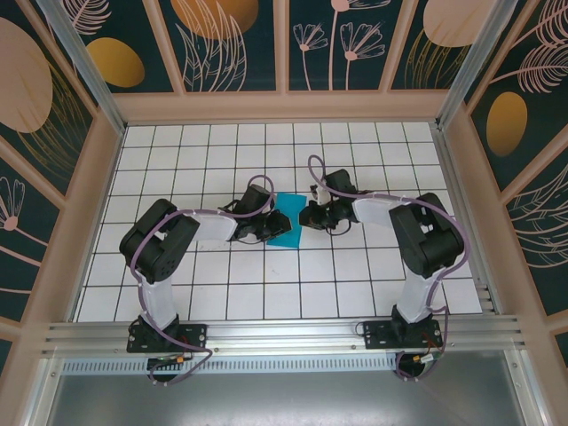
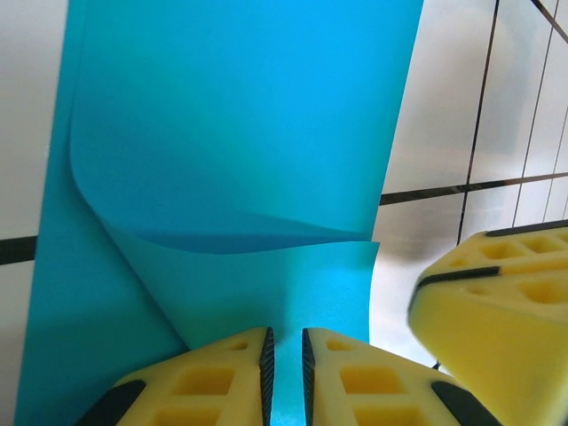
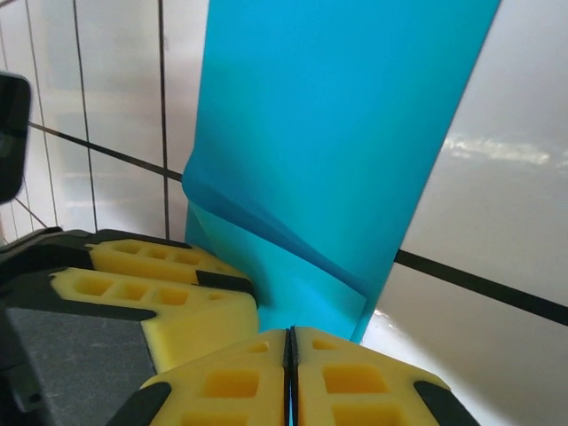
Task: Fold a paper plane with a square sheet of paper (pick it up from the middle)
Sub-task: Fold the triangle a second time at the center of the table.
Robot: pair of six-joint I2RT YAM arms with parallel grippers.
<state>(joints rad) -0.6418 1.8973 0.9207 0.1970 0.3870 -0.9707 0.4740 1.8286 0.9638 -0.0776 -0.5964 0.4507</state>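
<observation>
The scene is brightly and evenly lit from above, soft shadows are cast beneath the arms, glare is seen on the glossy table (image 3: 497,151), and the nearest yellow fingers (image 2: 497,302) are blurred.

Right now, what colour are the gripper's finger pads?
Yellow pads with black edges, best in the left wrist view.

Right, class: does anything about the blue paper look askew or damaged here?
No tears show. The square sheet of paper is folded over, with one layer curling up loosely instead of lying flat. Neither hand is pinching an edge.
</observation>
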